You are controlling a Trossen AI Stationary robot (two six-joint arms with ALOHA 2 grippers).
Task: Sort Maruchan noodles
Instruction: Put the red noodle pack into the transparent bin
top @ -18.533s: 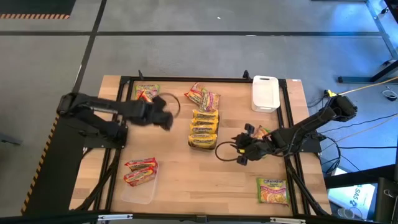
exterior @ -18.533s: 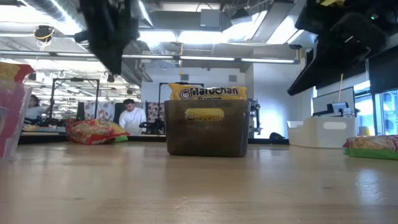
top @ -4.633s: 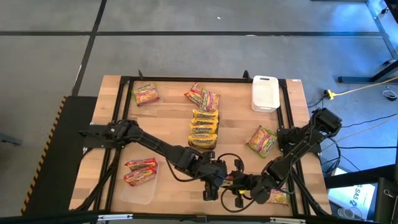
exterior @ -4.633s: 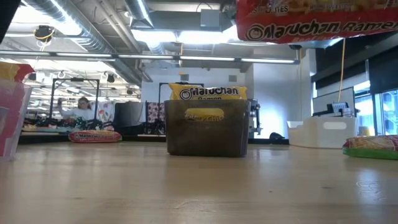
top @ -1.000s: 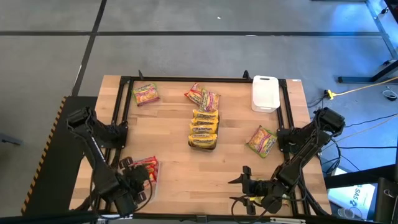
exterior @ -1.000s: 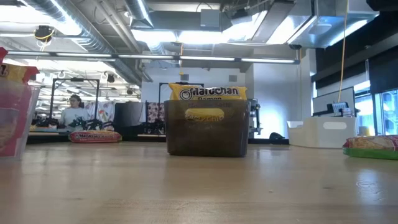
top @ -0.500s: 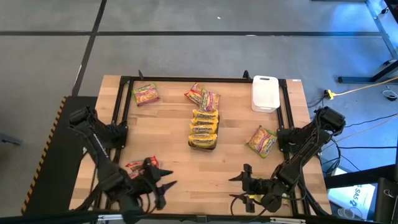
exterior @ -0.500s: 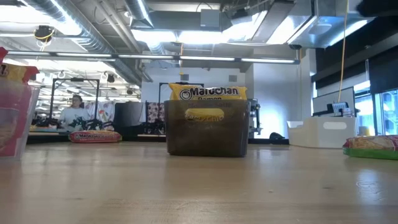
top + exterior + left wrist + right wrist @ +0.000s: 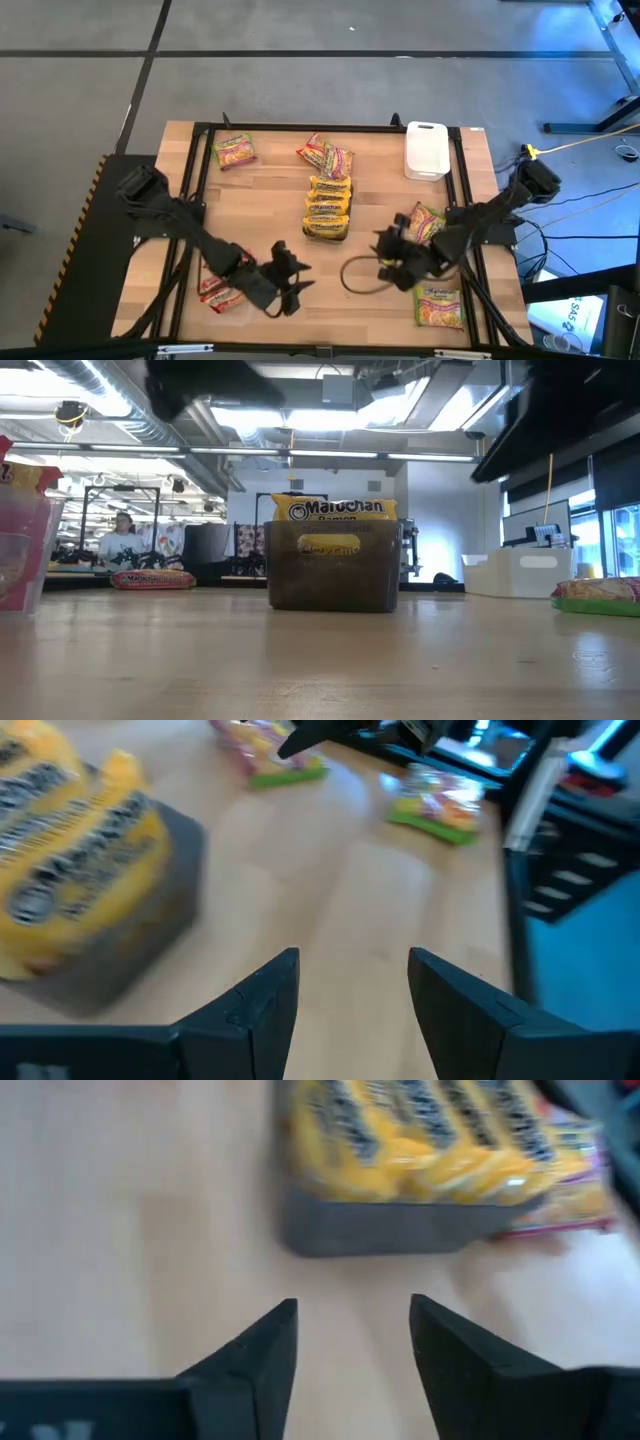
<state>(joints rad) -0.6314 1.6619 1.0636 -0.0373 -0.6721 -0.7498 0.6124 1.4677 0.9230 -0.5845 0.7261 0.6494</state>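
Both claws are open and empty: the left gripper and the right gripper hover over bare table. Between them, farther back, stands the dark tray of yellow Maruchan packets.

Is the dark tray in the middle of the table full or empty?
Full: the dark tray holds a row of yellow packets, standing above its rim in the low view.

left arm swung inward; left gripper & right gripper now mid-table, empty.

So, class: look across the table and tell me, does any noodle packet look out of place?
Yes: one green-and-pink packet lies alone near the front right corner, and another alone at the far left, apart from the tidy yellow row in the dark tray.
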